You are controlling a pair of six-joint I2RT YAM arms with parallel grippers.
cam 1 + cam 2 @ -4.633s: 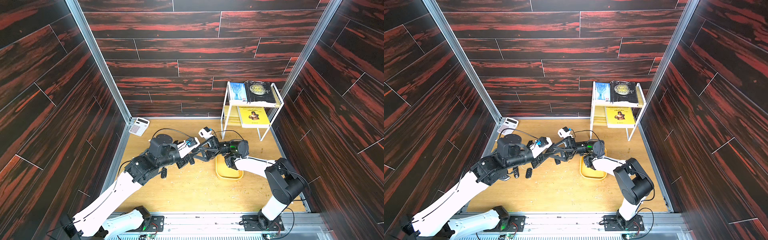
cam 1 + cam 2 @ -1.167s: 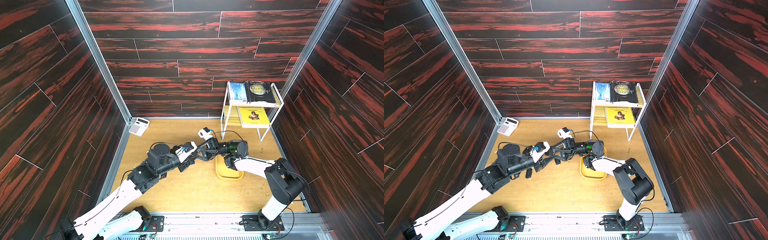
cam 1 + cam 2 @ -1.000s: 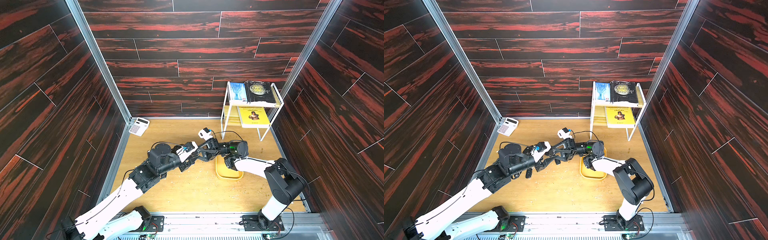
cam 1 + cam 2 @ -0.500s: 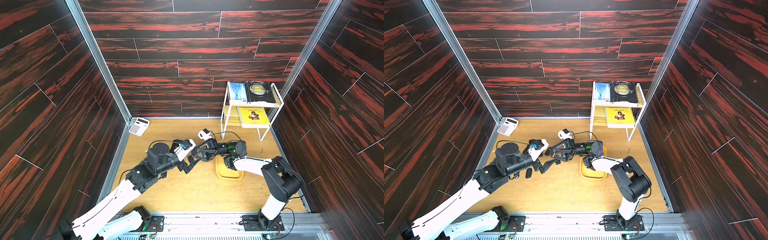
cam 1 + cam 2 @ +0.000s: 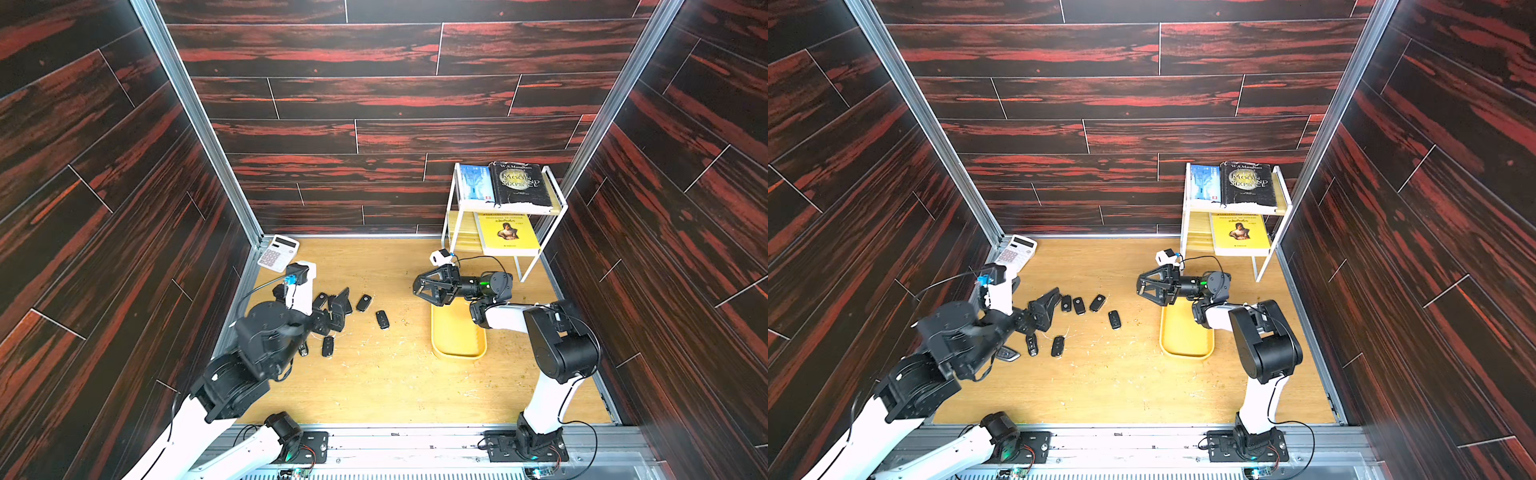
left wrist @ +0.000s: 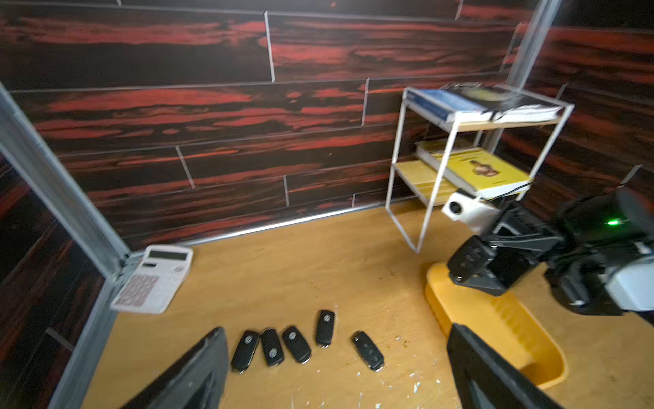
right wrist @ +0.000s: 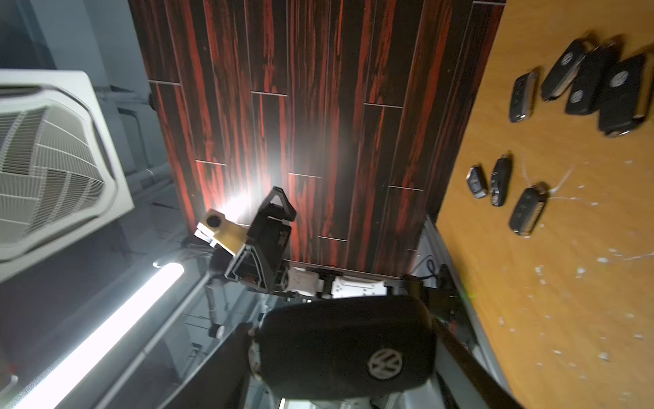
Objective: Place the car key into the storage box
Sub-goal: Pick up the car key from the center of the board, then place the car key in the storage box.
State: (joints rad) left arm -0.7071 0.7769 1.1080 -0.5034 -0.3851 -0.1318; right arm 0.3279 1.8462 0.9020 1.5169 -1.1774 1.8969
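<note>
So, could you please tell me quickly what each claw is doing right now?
Left claw: open, holding nothing.
Right claw: shut on a car key.

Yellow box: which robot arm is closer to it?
Right. The right gripper hangs just above the far end of the yellow storage box, holding a car key. The left gripper is apart, open, over the keys on the table.

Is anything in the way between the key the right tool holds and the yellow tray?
Nothing visible. The right tool grips the car key above the storage box's far end, with only air between them.
</note>
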